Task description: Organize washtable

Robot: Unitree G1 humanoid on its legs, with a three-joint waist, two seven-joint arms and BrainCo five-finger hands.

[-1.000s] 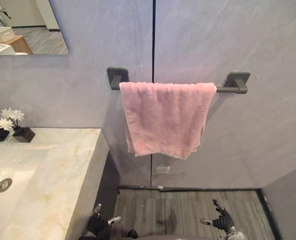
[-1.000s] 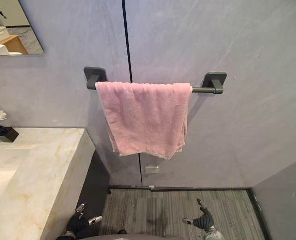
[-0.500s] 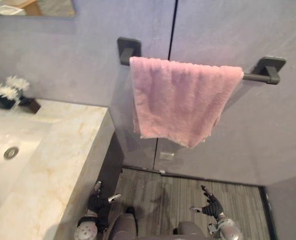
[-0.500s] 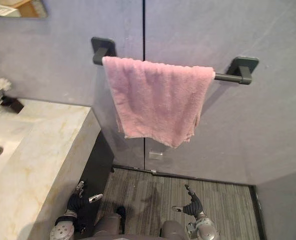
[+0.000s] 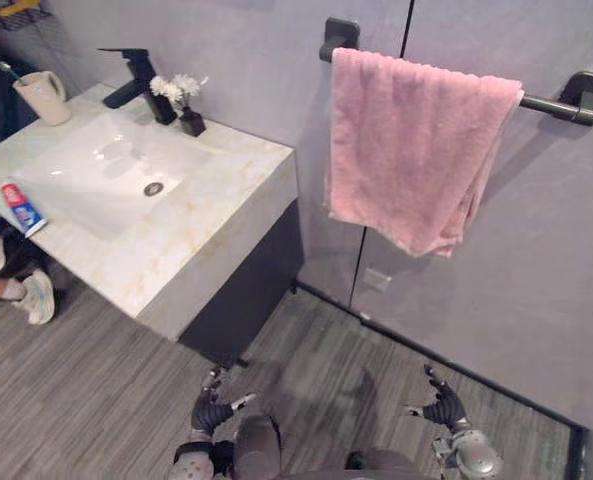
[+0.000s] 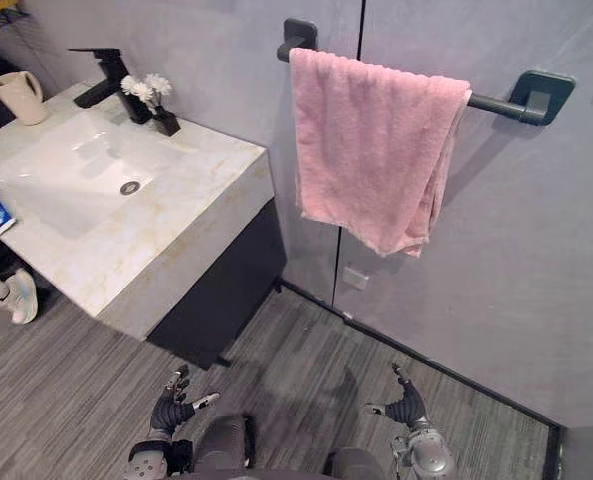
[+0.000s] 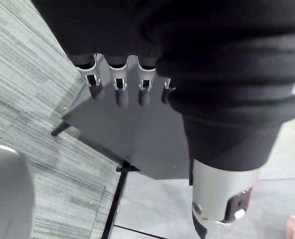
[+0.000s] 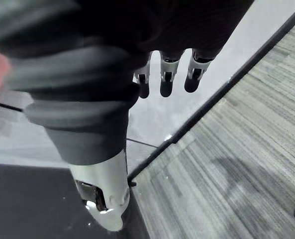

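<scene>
A: What differs from half a second ago?
B: The camera has swung, so the whole picture shifts; the things themselves stay put. The washtable (image 5: 211, 235) now shows end to end. The pink towel (image 5: 416, 150) hangs over its dark bar (image 5: 561, 106) as before.

A: Toothpaste tube?
B: The toothpaste tube (image 5: 21, 208) lies flat on the counter at the left end, just beside the basin (image 5: 86, 170). Its long axis runs back to front: red end toward the wall, blue end at the front edge.

A: Other items?
B: The cup (image 5: 43, 97) stands upright at the back left corner, with a toothbrush (image 5: 11, 73) in it, head up, leaning away from the faucet (image 5: 136, 78). The faucet is behind the basin with its spout slanting down over it. The flowers (image 5: 181, 95) stand just beside the faucet.

A: Hands?
B: The left hand (image 5: 213, 408) and right hand (image 5: 442, 405) are both low over the floor, well apart from the washtable. Their fingers are loose and spread, holding nothing.
</scene>
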